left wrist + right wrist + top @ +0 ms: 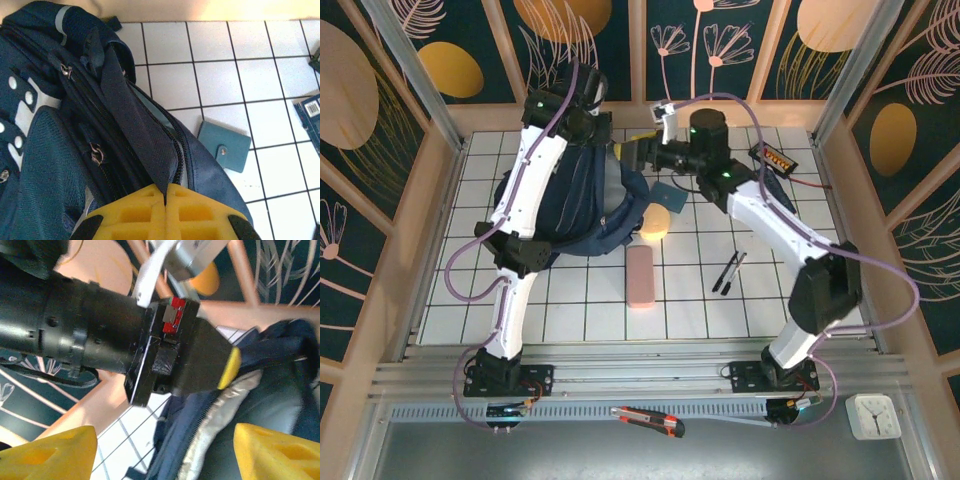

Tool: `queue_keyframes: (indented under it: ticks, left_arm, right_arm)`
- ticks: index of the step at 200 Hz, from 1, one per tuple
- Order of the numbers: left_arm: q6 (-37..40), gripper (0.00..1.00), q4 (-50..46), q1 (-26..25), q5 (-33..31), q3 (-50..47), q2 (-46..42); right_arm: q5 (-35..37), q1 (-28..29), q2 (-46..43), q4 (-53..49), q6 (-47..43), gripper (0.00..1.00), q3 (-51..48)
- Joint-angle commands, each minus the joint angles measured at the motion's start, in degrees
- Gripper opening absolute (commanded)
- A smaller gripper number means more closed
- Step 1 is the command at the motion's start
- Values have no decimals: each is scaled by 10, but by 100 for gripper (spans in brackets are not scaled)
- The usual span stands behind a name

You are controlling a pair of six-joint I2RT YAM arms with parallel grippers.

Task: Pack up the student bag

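One glance from above: found the student bag [582, 205] slumped on the far left tiles of the table [590, 315], under the left arm [535, 180]. Saw the left gripper [165, 192] pinched together on a dark strap [135, 125] of the bag, with no gap at the tips. Saw the right gripper [162, 445] spread wide beside the opened zip, with silver lining [220, 440] in the gap and nothing held. Noted a teal wallet [226, 146] just beside the bag and a pink case [640, 277] nearer the bases.
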Motion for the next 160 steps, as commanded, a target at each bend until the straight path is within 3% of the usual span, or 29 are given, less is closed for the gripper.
queue_keyframes:
  ticks: [1,72,91,104,107,121,142,160]
  left_arm:
    - [11,0,40,-4,23,-7,-50]
    - [8,0,11,-11,-23,-62,-84]
    - [7,0,2,-17,-38,-79,-97]
    - [2,22,-5,-18,-54,-97,-109]
    - [1,31,-7,-18,-59,-100,-113]
    - [-11,97,-19,-18,-103,-118,-134]
    - [-12,99,-19,-17,-161,-224,-196]
    - [-20,99,-1,-13,-193,-395,-274]
  right_arm:
    - [-59,13,61,-36,53,74,33]
    - [-42,54,195,-79,72,75,148]
    - [-19,61,214,-63,92,68,154]
    - [-16,60,213,-22,118,51,138]
    - [-15,60,211,-13,125,45,133]
    - [-9,58,201,28,151,18,105]
    - [-3,58,176,92,186,4,55]
    - [-4,56,152,165,226,0,6]
